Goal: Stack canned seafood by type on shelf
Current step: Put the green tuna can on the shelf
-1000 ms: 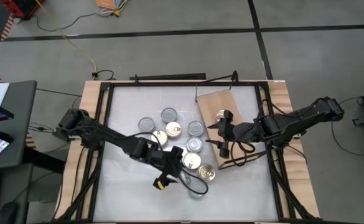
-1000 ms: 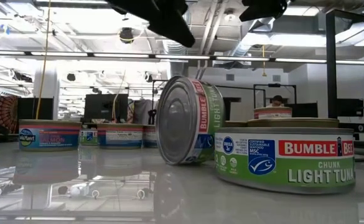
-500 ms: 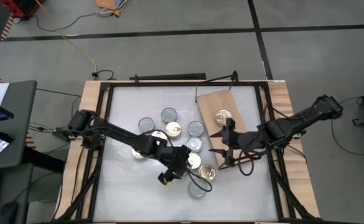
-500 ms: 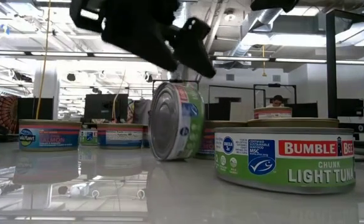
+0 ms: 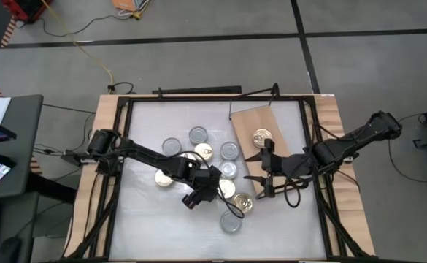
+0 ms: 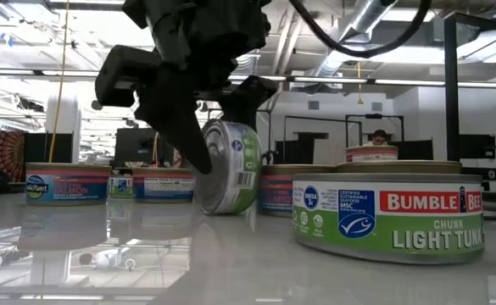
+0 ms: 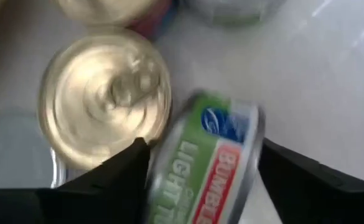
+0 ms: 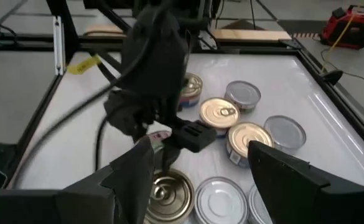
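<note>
The left gripper point(image 7: 200, 155) is placed around a tuna can point(image 7: 210, 165) standing on edge mid-desk, jaws apart; the can should be squeezed squarely.

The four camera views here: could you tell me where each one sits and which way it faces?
High view: overhead, straight down on the table, both arms.
Low view: tabletop height, level across; left gripper around a tipped tuna tin.
Left wrist view: looks past its own fingers at that tin.
Right wrist view: above the shelf, faces the left arm.
Shared: the tipped tin, in the low and left wrist views.
</note>
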Motion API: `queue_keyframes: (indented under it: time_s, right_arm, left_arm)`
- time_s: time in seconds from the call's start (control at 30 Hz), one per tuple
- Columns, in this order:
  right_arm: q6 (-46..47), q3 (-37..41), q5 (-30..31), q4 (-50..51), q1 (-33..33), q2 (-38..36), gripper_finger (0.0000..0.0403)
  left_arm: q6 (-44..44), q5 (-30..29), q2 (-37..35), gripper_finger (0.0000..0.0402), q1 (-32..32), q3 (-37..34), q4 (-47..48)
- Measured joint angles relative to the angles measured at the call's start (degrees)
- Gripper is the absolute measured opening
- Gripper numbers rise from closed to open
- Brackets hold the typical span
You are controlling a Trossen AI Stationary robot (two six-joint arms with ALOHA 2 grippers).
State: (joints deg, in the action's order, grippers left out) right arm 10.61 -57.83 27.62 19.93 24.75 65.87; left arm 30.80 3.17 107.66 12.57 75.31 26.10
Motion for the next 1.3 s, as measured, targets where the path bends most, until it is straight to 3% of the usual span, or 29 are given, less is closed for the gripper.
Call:
queue_keyframes:
  time_s: [0.27,0.6,0.77,1.0,1.3]
  right_arm:
    - [-0.57,-0.1,0.02,2.02,-0.08,-0.27,0.0283]
    - [0.57,-2.88,2.84,15.49,-1.84,-4.23,0.0283]
    - [5.64,-2.88,2.16,24.26,-4.97,-3.67,0.0283]
    - [6.28,-2.86,0.62,27.91,-4.78,-6.08,0.0283]
    - [7.41,-2.87,15.17,31.91,-7.22,-15.31,0.0283]
  left_arm:
    - [-0.42,-3.95,-0.97,0.0117,1.08,0.04,4.08]
    - [-7.03,-10.8,-12.87,0.0116,0.16,-0.02,4.67]
    - [-13.52,-7.16,-16.88,0.0116,-3.43,-2.56,-10.72]
    - [-30.13,0.22,-13.85,0.0124,-10.25,-5.54,-33.2]
    - [-44.36,3.32,-3.27,0.012,-14.54,-5.91,-53.2]
